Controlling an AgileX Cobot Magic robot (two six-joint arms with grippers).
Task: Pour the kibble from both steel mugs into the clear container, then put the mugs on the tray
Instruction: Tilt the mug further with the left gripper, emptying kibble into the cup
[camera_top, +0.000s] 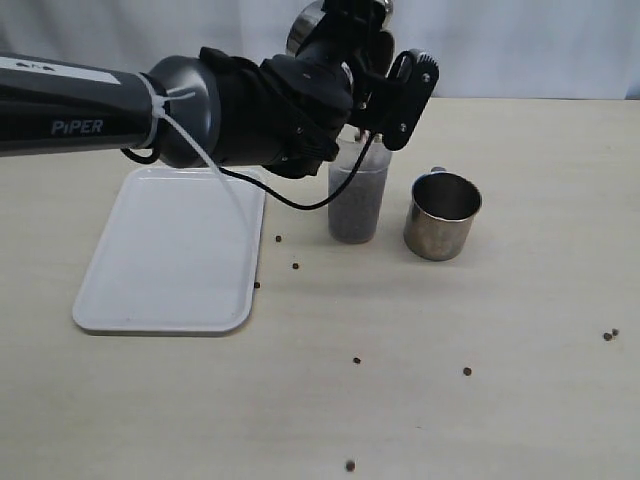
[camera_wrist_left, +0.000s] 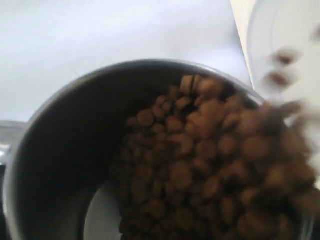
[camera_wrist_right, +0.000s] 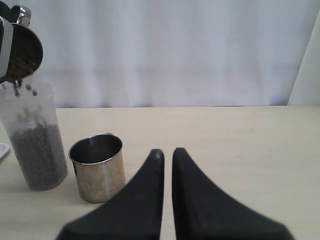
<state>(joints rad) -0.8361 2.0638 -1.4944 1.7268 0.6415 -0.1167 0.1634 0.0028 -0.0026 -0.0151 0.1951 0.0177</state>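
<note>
My left gripper (camera_top: 340, 45) is shut on a steel mug (camera_top: 306, 28), held tipped above the clear container (camera_top: 357, 205). In the left wrist view the mug's (camera_wrist_left: 65, 165) inside fills the frame and kibble (camera_wrist_left: 210, 165) slides toward its lip. Pellets (camera_wrist_right: 25, 90) fall from the tilted mug (camera_wrist_right: 20, 52) into the container (camera_wrist_right: 35, 145), which is about half full. The other steel mug (camera_top: 441, 215) stands upright to the right of the container and looks empty (camera_wrist_right: 97, 167). My right gripper (camera_wrist_right: 167, 152) is shut on nothing, held well above the table near that mug. The white tray (camera_top: 170, 250) lies empty at the left.
Stray pellets lie on the table: near the tray's right edge (camera_top: 295, 266), toward the front (camera_top: 466, 371) (camera_top: 350, 465) and at the far right (camera_top: 608, 335). The left arm (camera_top: 90, 110) stretches over the tray's back edge. A white curtain hangs behind the table.
</note>
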